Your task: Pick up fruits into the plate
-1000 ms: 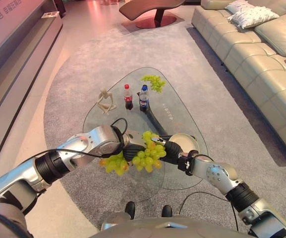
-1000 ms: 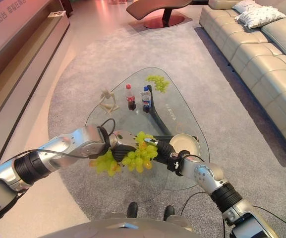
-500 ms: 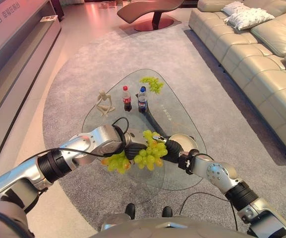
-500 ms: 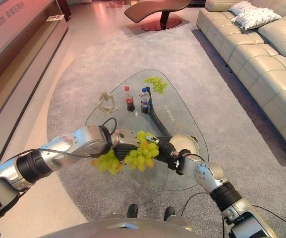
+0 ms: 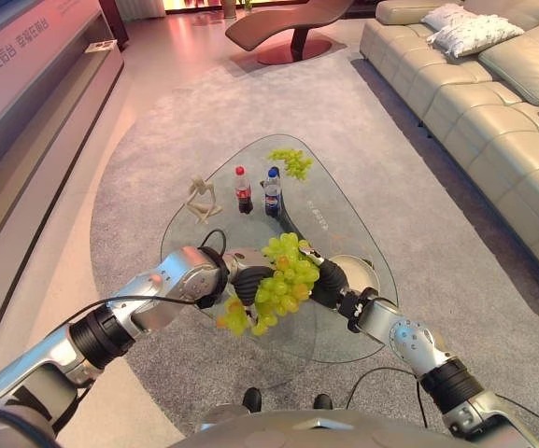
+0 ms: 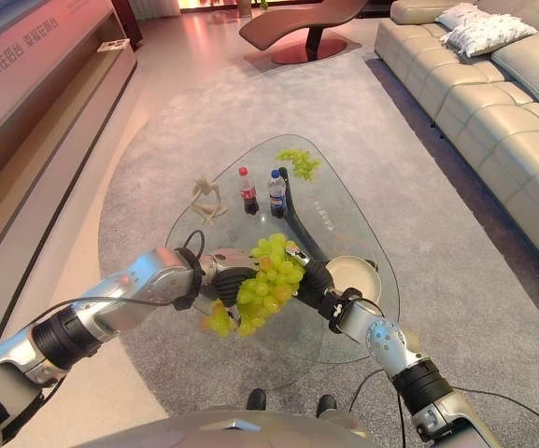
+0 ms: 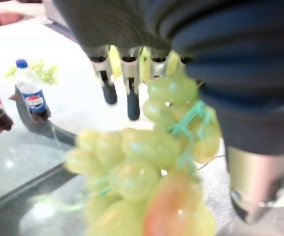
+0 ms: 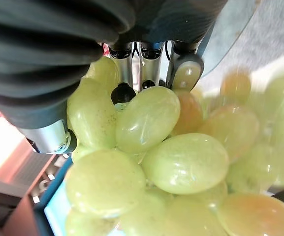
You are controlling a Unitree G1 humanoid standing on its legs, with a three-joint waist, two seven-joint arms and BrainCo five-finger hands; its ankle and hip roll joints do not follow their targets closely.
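Carrying a large bunch of pale green grapes [image 5: 283, 280] between both hands above the clear glass table [image 5: 344, 219]; compared with half a second ago the bunch sits higher and closer to the round cream plate [image 6: 353, 277], with its lower cluster now dangling free below the hands instead of spreading sideways

Left hand [image 5: 243, 271]: fingers reach around the near side of the bunch; its wrist view shows the dark-tipped fingers [image 7: 132, 98] extending past the grapes and the fruit pressed under the palm, so I read it as opening around the bunch

Right hand [image 5: 323, 278]: pressed against the opposite side, fingers [image 8: 151, 54] buried among the grapes, clamped on the same bunch

Plate lies just beyond the right hand, still without fruit. A second, smaller bunch of green grapes [image 5: 291, 162] lies at the table's far end, well apart from both hands, past the red-labelled cola bottle [image 5: 242, 189], the blue-labelled cola bottle [image 5: 272, 190] and the pale wooden figurine [image 5: 201, 197]

Judgement: lift is done and the transfer toward the plate is under way; the remaining shift is short, toward the right-hand side. Risk: the hanging lower cluster may swing or snag the plate rim on lowering. Far bunch not yet handled
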